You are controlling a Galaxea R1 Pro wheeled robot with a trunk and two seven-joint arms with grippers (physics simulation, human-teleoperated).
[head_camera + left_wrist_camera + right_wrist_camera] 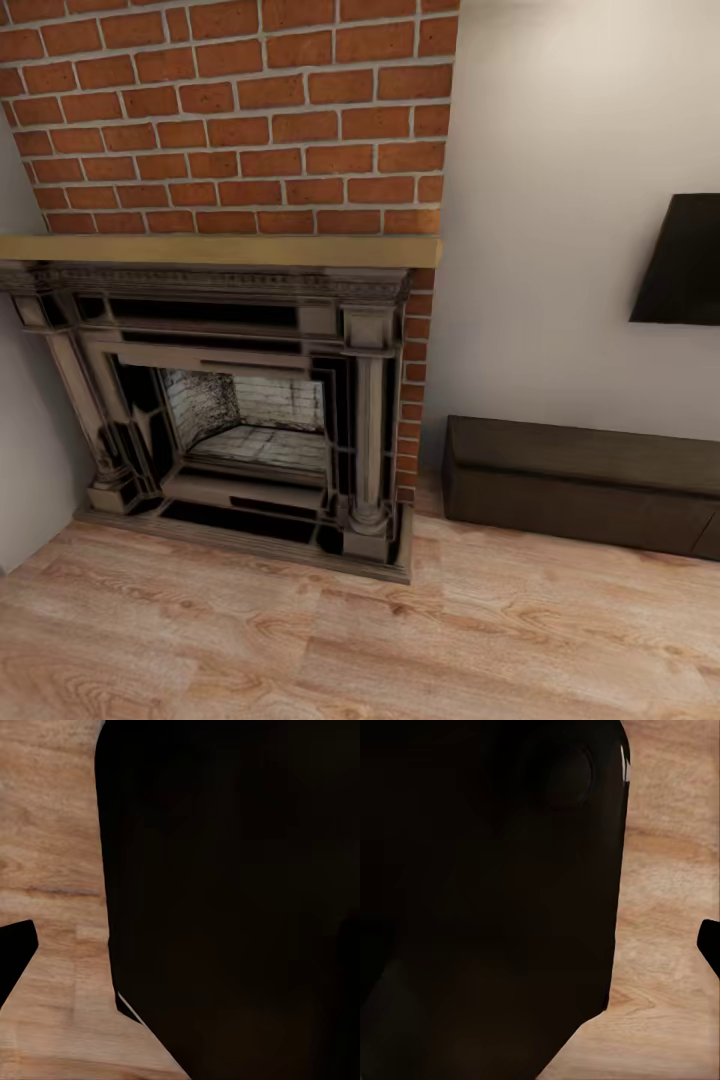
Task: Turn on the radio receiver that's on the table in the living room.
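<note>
**Robot facing fireplace wall; radio and table outside the camera frames**

Light wood plank flooring [300, 640] is seen across the lower part of the head view. A brick chimney breast [230, 110] is shown rising behind a fireplace [240, 400], which is topped by a pale wooden mantel shelf [220, 250]. The fireplace surround is rendered in grey and black, with columns at both sides and a light stone firebox at the centre. A plain light wall [560, 200] is located beside the brickwork. A long dark brown cabinet [580, 480] is placed on the floor against that wall, just beside the brick corner. A dark flat panel [685, 260] is mounted on the wall above the cabinet and is cut off by the picture edge.

In the left wrist view, a large black shape [240, 900] is seen close to the camera, with wood flooring [52, 870] beside it. In the right wrist view, a similar black shape [487, 900] is seen over wood flooring [667, 907].

The opening of either hand, and any object held, cannot be told from these pictures. The position of the radio cannot be determined from the frames provided.
</note>
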